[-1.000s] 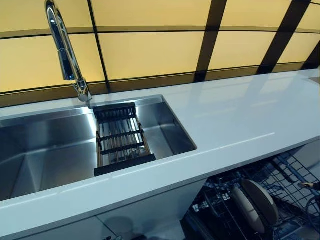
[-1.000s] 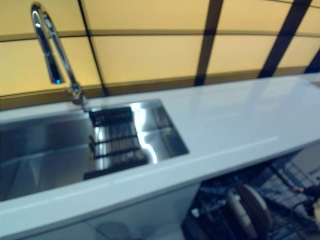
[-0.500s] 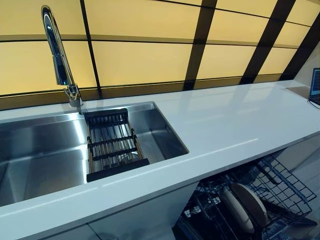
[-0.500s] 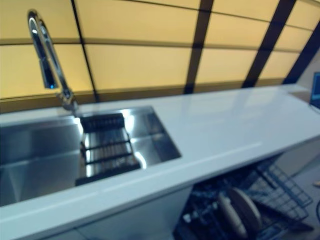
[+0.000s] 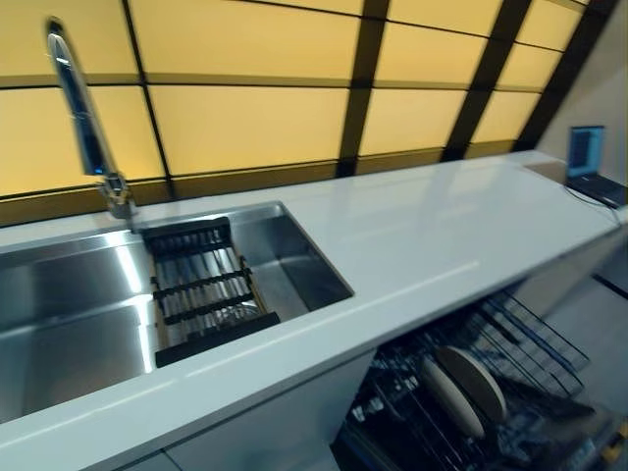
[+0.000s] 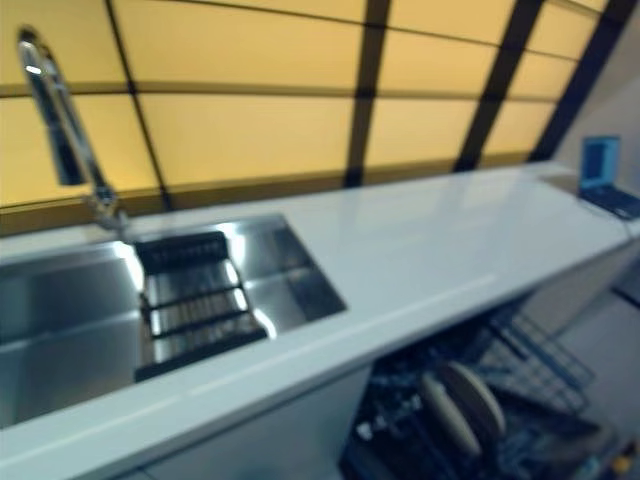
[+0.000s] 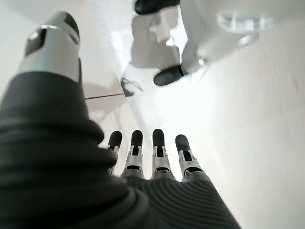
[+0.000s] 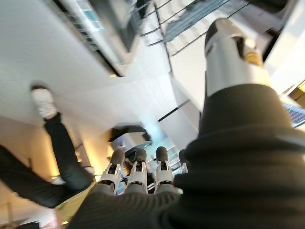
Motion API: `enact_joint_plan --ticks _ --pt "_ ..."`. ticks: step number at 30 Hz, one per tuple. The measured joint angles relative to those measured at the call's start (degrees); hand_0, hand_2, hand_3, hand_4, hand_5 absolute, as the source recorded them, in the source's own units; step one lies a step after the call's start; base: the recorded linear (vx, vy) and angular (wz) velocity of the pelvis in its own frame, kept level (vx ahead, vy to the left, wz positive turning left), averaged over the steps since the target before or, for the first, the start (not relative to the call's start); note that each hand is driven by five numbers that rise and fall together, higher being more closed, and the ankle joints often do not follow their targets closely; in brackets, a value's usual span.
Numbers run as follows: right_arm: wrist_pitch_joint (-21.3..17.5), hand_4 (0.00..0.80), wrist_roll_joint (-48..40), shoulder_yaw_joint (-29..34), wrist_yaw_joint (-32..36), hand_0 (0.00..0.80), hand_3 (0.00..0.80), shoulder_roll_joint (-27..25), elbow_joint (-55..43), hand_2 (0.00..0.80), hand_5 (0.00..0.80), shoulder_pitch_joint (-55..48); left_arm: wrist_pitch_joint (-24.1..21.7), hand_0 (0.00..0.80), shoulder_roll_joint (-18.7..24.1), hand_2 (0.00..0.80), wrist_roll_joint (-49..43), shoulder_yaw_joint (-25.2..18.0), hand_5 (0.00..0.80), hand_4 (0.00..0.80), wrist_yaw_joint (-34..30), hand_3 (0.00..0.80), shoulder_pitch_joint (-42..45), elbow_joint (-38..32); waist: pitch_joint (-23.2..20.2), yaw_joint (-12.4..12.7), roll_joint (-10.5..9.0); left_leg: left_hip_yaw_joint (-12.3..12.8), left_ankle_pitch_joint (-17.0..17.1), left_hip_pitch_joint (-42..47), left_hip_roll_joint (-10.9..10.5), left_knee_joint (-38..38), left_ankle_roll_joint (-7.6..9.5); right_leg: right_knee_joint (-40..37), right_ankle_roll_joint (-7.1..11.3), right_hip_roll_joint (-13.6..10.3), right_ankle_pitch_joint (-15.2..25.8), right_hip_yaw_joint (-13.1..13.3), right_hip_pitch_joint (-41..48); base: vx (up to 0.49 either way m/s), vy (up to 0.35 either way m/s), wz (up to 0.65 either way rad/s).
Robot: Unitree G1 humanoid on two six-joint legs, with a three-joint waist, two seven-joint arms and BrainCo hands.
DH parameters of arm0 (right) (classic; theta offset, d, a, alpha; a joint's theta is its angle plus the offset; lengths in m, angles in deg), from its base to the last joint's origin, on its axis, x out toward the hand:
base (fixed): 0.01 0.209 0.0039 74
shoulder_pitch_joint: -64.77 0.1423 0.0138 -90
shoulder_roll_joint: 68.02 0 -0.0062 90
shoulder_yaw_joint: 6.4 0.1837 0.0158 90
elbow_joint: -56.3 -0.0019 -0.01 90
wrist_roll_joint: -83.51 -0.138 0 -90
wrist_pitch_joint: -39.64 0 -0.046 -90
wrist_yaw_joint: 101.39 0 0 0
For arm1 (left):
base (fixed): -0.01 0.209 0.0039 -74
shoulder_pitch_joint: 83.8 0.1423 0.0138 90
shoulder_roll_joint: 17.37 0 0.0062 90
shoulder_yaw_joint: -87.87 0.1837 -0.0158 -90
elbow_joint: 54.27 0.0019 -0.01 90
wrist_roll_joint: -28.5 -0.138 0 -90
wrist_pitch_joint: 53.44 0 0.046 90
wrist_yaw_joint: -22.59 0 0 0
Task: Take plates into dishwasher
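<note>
Two round plates [image 5: 461, 388] stand on edge in the pulled-out lower rack [image 5: 535, 339] of the dishwasher, below the white counter [image 5: 442, 226]. Neither hand appears in the eye views. My left hand [image 7: 153, 164] shows in its wrist view with straight fingers and nothing in it, hanging over a pale floor. In the right wrist view my right hand [image 8: 137, 177] is also straight-fingered and empty. No plate lies on the counter or in the sink.
A steel sink [image 5: 294, 257] with a black drain rack [image 5: 201, 294] and a tall tap [image 5: 83, 128] is on the left. A laptop [image 5: 592, 162] rests at the counter's far right end. A person's legs [image 8: 55, 143] show in the right wrist view.
The camera has swung to the right, so sink and tap slid left and the laptop came into view. A hand seen at the right edge one second ago no longer shows.
</note>
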Motion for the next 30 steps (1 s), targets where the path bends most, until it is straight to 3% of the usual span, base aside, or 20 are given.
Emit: enact_joint_plan --ticks 1,3,5,6,7,8,10,12,15,18,22,25,27,28,29,30 --pt "0.35 0.000 -0.73 -1.78 1.50 0.000 0.000 0.84 3.59 0.000 0.000 0.53 -0.11 0.000 0.60 0.000 0.07 -0.49 0.000 0.000 0.13 0.000 -0.90 0.15 0.24 1.67 1.32 2.22 0.62 -1.05 2.73 -0.08 -0.19 10.48 -1.53 0.57 -2.27 -4.36 -2.97 -0.413 -0.186 -0.64" --pt "0.34 0.000 -1.13 -4.02 3.37 0.000 0.000 1.51 6.39 0.000 0.000 0.83 -0.15 0.000 1.12 0.000 0.14 -0.61 0.000 0.000 0.20 0.000 -1.83 0.62 0.29 4.65 2.28 4.48 0.87 -2.04 5.09 0.54 -0.09 19.16 0.10 -0.51 -5.78 -4.45 -3.06 -0.351 -0.201 -0.76" --pt "0.20 0.000 -1.11 -4.23 4.25 0.000 0.000 1.68 8.79 0.000 0.000 1.53 -0.46 0.000 1.32 0.000 0.15 -0.73 0.000 0.000 0.06 0.000 -1.84 1.28 -0.31 6.65 1.53 4.88 1.71 -3.20 5.46 1.88 -1.00 20.25 2.49 -3.20 -9.24 -3.20 -0.16 -0.300 -0.230 -0.48" --pt "0.17 0.000 -1.07 -4.38 4.23 0.000 0.000 1.80 10.18 0.000 0.000 1.74 -0.65 0.000 1.70 0.000 0.14 -0.62 0.000 0.000 -0.04 0.000 -1.85 1.88 -1.31 7.67 -0.27 4.67 1.78 -4.31 5.12 2.69 -1.57 13.81 3.29 -4.85 -10.92 -2.66 4.01 -0.300 -0.272 -0.40" --pt "-0.03 0.000 -1.08 -5.08 4.18 0.000 0.000 2.10 11.87 0.000 0.000 2.85 -0.90 0.000 1.87 0.000 0.17 -0.72 0.000 0.000 0.01 0.000 -1.70 2.50 -1.82 9.26 -1.79 3.04 2.17 -4.86 4.16 3.18 -2.26 5.09 2.30 -4.98 -11.22 -3.61 7.89 -0.297 -0.256 -0.52" --pt "-0.10 0.000 -1.12 -5.66 4.23 0.000 0.000 2.38 13.26 0.000 0.000 4.07 -1.15 0.000 1.57 0.000 0.23 -1.04 0.000 0.000 0.00 0.000 -1.53 2.94 -2.23 10.73 -2.36 0.68 2.51 -6.08 3.92 4.01 -3.37 -0.46 -0.44 -4.75 -11.51 -4.01 10.23 -0.237 -0.162 -0.34" --pt "0.10 0.000 -1.26 -5.97 4.27 0.000 0.000 2.71 13.84 0.000 0.000 4.08 -1.36 0.000 0.00 0.000 0.34 -1.13 0.000 0.000 0.03 0.000 -1.74 3.00 -2.43 10.02 -1.06 -2.93 3.56 -8.51 4.89 4.59 -4.39 -2.88 -4.61 -3.12 -10.74 -4.77 10.77 -0.258 -0.124 0.32" --pt "1.06 0.000 -1.86 -6.11 5.44 0.000 0.000 4.86 13.86 0.000 0.000 3.36 -2.18 0.000 -1.40 0.000 0.40 -1.15 0.000 0.000 0.01 0.000 -1.12 3.14 -3.22 10.59 0.53 -4.65 4.01 -9.23 5.29 4.79 -3.99 -2.85 -5.67 -1.33 -10.33 -4.92 10.60 -0.280 -0.122 0.27" --pt "1.58 0.000 -2.29 -6.09 7.20 0.000 0.000 7.16 15.31 0.000 0.000 2.04 -3.02 0.000 -2.09 0.000 0.45 -1.16 0.000 0.000 0.24 0.000 -0.88 3.70 -3.28 10.68 1.14 -6.74 4.87 -9.81 5.56 4.92 -3.96 -2.31 -6.45 -0.07 -10.89 -5.10 10.63 -0.250 -0.125 0.26" --pt "2.69 0.000 -2.29 -6.09 8.92 0.000 0.000 8.00 18.09 0.000 0.000 0.97 -3.30 0.000 -2.22 0.000 0.53 -1.21 0.000 0.000 0.62 0.000 -0.12 4.12 -2.92 10.70 1.55 -7.04 5.79 -10.37 5.53 4.86 -4.74 -1.55 -6.78 0.43 -11.49 -4.15 10.57 -0.159 -0.128 0.36" --pt "3.76 0.000 -2.27 -6.59 9.86 0.000 0.000 8.55 18.53 0.000 0.000 1.77 -3.84 0.000 -1.48 0.000 1.20 -5.75 0.000 0.000 1.22 0.000 1.80 6.35 -1.42 10.84 1.82 -7.90 6.62 -10.31 5.24 5.21 -5.05 -1.66 -6.94 0.61 -11.72 -3.18 11.18 -0.177 -0.134 0.10" --pt "3.72 0.000 -2.26 -8.04 9.61 0.000 0.000 8.58 18.72 0.000 0.000 2.33 -4.25 0.000 -1.31 0.000 1.88 -7.82 0.000 0.000 1.22 0.000 3.28 7.60 -0.33 12.23 2.81 -10.25 6.95 -9.81 5.30 5.52 -5.44 -0.69 -7.39 1.10 -12.06 -2.59 11.37 -0.312 -0.078 0.12" --pt "3.71 0.000 -2.30 -8.60 8.81 0.000 0.000 9.17 19.15 0.000 0.000 2.83 -4.26 0.000 -0.21 0.000 2.27 -8.39 0.000 0.000 1.19 0.000 2.60 8.04 1.12 12.28 3.58 -10.87 10.91 -10.61 4.58 5.05 -5.89 1.93 -8.89 1.67 -13.19 -3.40 10.81 -0.379 -0.020 0.71" --pt "3.62 0.000 -2.36 -8.57 7.91 0.000 0.000 10.26 19.45 0.000 0.000 2.19 -4.46 0.000 1.18 0.000 2.24 -8.33 0.000 0.000 1.16 0.000 0.73 8.05 1.47 11.71 2.83 -12.56 17.17 -12.83 3.59 2.12 -11.17 5.02 -10.65 1.50 -13.77 -5.43 7.74 -0.365 0.014 1.15" --pt "3.56 0.000 -2.39 -8.47 7.21 0.000 0.000 11.11 20.01 0.000 0.000 0.86 -4.78 0.000 1.77 0.000 2.25 -8.28 0.000 0.000 1.14 0.000 -0.75 8.06 1.27 11.04 2.04 -13.15 18.16 -13.79 2.80 0.92 -7.86 5.37 -11.03 -0.34 -14.13 -8.71 6.45 -0.261 0.033 1.01" --pt "3.69 0.000 -2.56 -8.51 6.18 0.000 0.000 13.36 20.15 0.000 0.000 2.21 -5.10 0.000 2.70 0.000 2.25 -8.27 0.000 0.000 1.18 0.000 -1.42 7.28 1.44 12.11 -0.31 -9.43 11.94 -13.24 1.11 7.34 -6.27 4.94 -10.48 -3.48 -12.36 -9.44 5.82 -0.345 0.067 0.31"
